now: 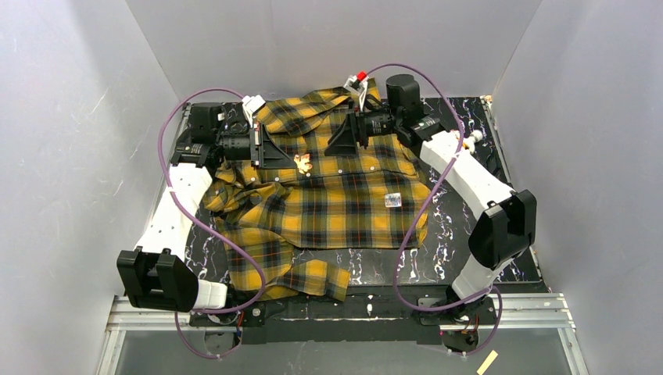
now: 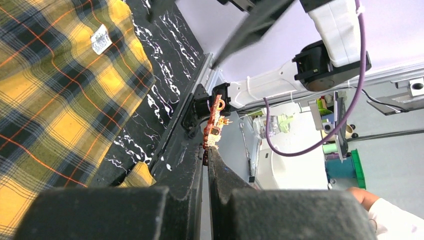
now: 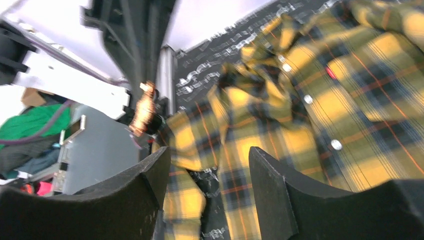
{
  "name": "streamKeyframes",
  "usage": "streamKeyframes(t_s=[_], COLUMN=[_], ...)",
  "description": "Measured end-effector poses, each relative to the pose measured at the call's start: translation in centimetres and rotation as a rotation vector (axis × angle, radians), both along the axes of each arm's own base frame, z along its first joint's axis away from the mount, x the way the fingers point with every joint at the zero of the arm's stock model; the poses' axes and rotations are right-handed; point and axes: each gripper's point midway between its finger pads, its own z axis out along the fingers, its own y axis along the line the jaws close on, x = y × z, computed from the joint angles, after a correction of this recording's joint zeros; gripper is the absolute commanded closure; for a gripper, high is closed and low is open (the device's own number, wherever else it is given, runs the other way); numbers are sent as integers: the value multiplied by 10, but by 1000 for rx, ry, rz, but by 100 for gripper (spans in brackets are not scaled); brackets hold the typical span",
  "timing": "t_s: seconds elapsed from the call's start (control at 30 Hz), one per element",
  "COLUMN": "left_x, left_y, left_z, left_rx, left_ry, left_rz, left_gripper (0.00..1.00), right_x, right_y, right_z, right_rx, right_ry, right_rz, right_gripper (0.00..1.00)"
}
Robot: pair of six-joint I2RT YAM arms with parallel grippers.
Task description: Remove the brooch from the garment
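The garment (image 1: 336, 207), a yellow-and-black plaid shirt, lies spread over the table with its small white label (image 1: 393, 200) on the right half. My left gripper (image 1: 291, 160) reaches in from the left and is shut on the brooch (image 1: 302, 162). In the left wrist view the brooch (image 2: 215, 125) sticks out past the closed fingertips (image 2: 216, 159), gold and reddish, with no cloth around it. My right gripper (image 1: 328, 147) faces it from the right, open, with nothing between its fingers (image 3: 150, 172). From there the brooch (image 3: 145, 112) shows at the upper left, beside the shirt (image 3: 310, 100).
The black marbled tabletop (image 1: 453, 226) shows around the shirt, enclosed by white walls. A red-and-white piece (image 1: 358, 80) sits on my right gripper's wrist. A metal rail (image 1: 344, 308) runs along the near edge. Purple cables (image 1: 426, 203) loop over both arms.
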Motion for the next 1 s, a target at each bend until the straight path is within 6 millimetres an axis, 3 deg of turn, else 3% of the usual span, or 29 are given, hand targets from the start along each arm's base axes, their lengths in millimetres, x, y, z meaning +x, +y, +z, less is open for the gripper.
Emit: streamKeyframes(t_s=[0.13, 0.43, 0.7, 1.0], left_x=[-2, -4, -4, -10], left_y=[0, -1, -2, -9], left_z=[5, 9, 9, 8], left_rx=[-12, -19, -18, -13], left_ry=[-3, -8, -9, -11], left_rz=[-13, -21, -26, -54], left_gripper=[100, 100, 100, 100], right_x=[7, -32, -41, -48], right_y=[-14, 11, 14, 19], right_z=[-22, -33, -28, -2], right_rx=[-74, -103, -86, -35], right_ry=[-7, -41, -49, -42], right_rz=[-31, 90, 130, 156], right_gripper=[25, 19, 19, 19])
